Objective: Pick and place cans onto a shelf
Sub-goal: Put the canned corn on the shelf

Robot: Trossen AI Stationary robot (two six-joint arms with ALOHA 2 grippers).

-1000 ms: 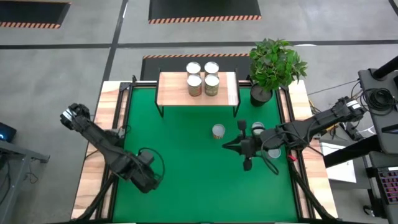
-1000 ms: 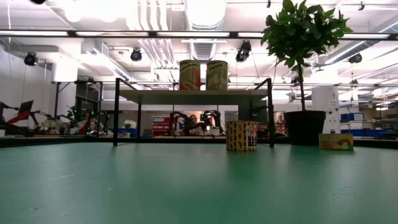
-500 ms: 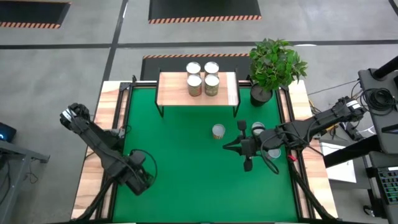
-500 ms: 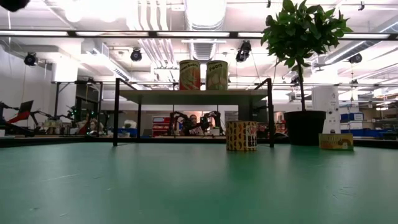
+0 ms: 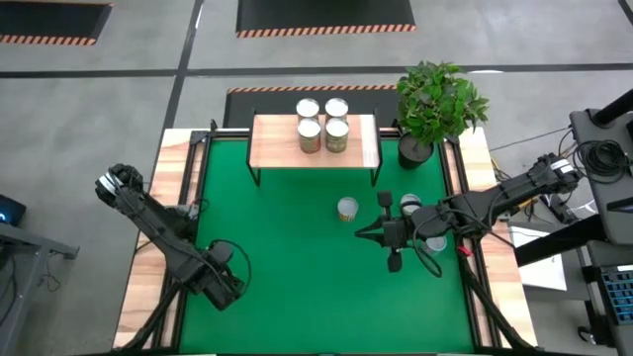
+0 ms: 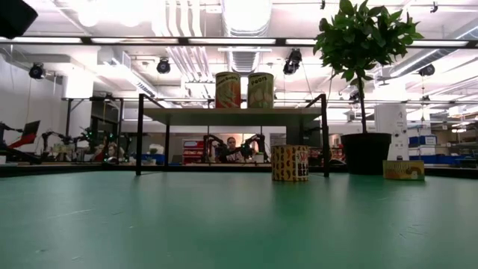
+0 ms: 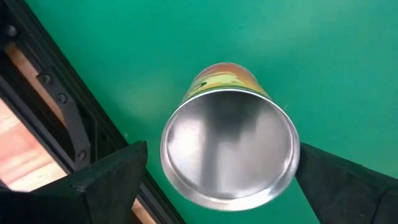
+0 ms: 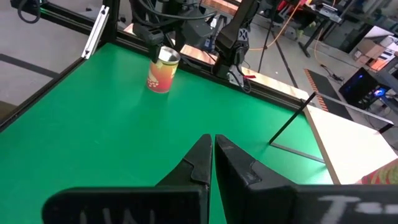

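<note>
Now I see my left gripper [image 7: 217, 180] low at the counter's [image 5: 297, 247] left edge, jaws wide around a can [image 7: 229, 149], black frame rail close beside. Four cans [image 5: 322, 126] stand on the shelf [image 5: 272, 143]; green mat between lies open. Right gripper [image 8: 211, 163] hangs mid-counter, jaws closed.

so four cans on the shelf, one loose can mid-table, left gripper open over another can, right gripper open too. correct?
Not quite: the right gripper is shut, its fingers pressed together in the right wrist view. The rest holds: four cans on the shelf, one loose can mid-table, and the left gripper open over another can.
</note>
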